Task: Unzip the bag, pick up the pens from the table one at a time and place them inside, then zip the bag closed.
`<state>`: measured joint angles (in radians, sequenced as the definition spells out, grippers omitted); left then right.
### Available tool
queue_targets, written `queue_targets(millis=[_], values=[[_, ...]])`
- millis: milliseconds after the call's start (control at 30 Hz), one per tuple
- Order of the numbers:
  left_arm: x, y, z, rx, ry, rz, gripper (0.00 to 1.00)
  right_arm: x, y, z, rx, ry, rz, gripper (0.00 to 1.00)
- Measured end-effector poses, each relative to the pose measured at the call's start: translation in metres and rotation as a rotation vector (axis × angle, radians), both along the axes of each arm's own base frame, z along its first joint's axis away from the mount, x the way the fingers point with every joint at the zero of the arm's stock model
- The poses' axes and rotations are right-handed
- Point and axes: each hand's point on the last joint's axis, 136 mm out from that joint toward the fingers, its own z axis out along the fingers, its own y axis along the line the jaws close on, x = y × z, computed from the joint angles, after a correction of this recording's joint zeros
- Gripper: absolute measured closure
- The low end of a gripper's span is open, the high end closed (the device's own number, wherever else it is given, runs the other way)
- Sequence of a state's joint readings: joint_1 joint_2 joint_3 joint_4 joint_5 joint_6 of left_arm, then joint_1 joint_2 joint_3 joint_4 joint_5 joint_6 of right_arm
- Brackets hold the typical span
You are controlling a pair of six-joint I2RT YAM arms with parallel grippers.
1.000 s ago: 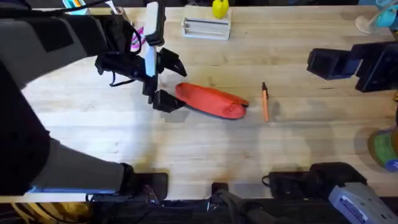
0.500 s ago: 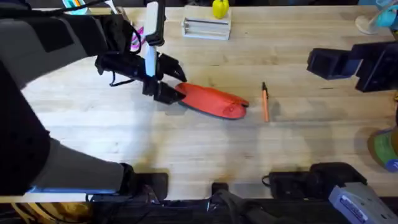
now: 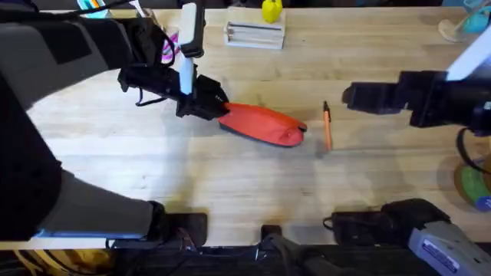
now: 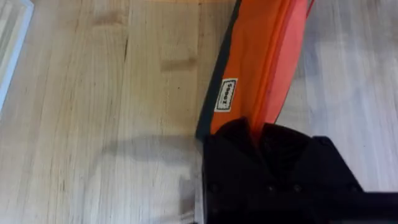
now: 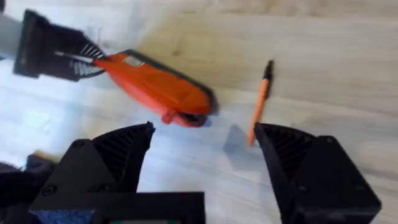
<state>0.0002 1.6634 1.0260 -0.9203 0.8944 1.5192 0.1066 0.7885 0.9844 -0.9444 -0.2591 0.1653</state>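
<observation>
- My left gripper (image 3: 217, 110) is clamped on the end of the bag (image 3: 263, 124), which lies in the middle of the table (image 3: 230, 184).
- My right gripper (image 5: 205, 146) is spread wide with nothing in it, near the orange pen (image 3: 327, 126).
- The pen lies on the wood just beside the bag, so packing is not done.
- I think we are at the start.
- I cannot tell if the zipper is open.

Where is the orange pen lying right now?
In the overhead view the orange pen lies on the table, right of the bag, apart from it.
</observation>
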Motion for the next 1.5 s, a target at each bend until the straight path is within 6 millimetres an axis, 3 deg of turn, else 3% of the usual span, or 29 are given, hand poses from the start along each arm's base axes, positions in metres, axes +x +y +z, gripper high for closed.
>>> queue_targets(millis=[233,533,967,1267,1500], values=[[0.0,0.0,0.0,0.0,0.0,0.0,0.959,-0.02,0.039,-0.012,0.101,0.115,0.066,0.003],[0.0,0.0,0.0,0.0,0.0,0.0,0.959,-0.035,0.072,-0.062,0.221,0.297,0.001,0.003],[0.0,0.0,0.0,0.0,0.0,0.0,0.959,-0.031,0.105,-0.096,0.326,0.403,-0.071,0.004],[0.0,0.0,0.0,0.0,0.0,0.0,0.959,-0.014,0.122,-0.115,0.324,0.443,-0.099,0.005],[0.0,0.0,0.0,0.0,0.0,0.0,0.959,0.001,0.128,-0.127,0.329,0.449,-0.145,0.233]])
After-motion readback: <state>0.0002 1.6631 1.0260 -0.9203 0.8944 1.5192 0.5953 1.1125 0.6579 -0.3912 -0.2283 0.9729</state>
